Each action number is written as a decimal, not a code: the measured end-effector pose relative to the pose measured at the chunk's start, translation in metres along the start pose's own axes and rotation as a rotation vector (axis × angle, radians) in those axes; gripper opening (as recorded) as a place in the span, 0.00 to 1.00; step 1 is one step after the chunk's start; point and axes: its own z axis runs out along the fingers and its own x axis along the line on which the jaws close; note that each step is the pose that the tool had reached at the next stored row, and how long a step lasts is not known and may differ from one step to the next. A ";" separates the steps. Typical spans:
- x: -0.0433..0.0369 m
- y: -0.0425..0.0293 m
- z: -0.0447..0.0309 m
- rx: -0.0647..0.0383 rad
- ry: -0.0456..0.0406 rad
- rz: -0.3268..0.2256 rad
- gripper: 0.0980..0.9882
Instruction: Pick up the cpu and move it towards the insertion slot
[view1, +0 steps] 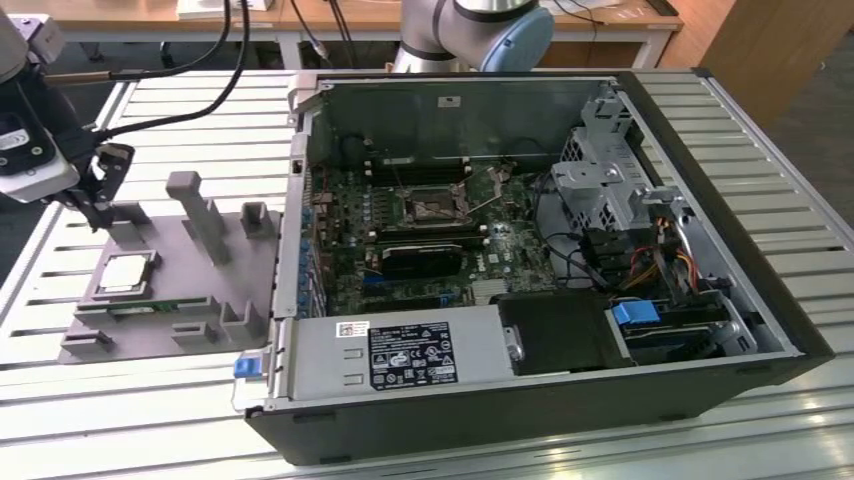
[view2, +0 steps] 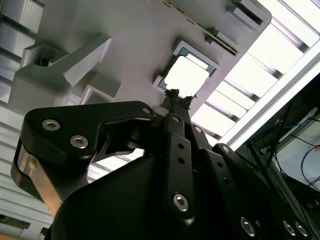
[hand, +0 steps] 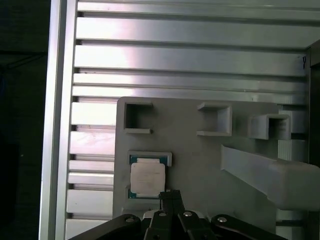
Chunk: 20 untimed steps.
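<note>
CPU: the cpu (view1: 124, 272), a small flat square chip with a shiny silver metal top and a thin pale rim, lies flat in a shallow square recess at the lower left of the exterior view.
CPU vs tool: in both wrist views the tips of the slim black metal gripper (hand: 170, 195) sit just beside one corner of the chip. In the exterior view they hang over the fixture, a little up-frame of the chip, apart from it.
Gripper state: fingers pressed together, nothing between them.
Fixture: matte grey moulded plastic fixture plate (view1: 174, 295), with upright posts and open rectangular pockets.
Slot: the insertion slot (view1: 434, 208), a square socket with a silver metal frame and dark centre, sits mid-frame on the green motherboard (view1: 514, 245), well apart from the chip.
Case: open black computer case (view1: 534, 420), lying on its side.
Table: ribbed aluminium slat table (view1: 781, 130).
</note>
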 end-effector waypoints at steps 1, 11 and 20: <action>0.0001 -0.0001 0.0015 0.000 0.0000 0.000 0.00; 0.0003 -0.0006 0.0158 0.000 0.0000 0.000 0.00; 0.0007 -0.0011 0.0290 0.000 -0.0002 0.000 0.00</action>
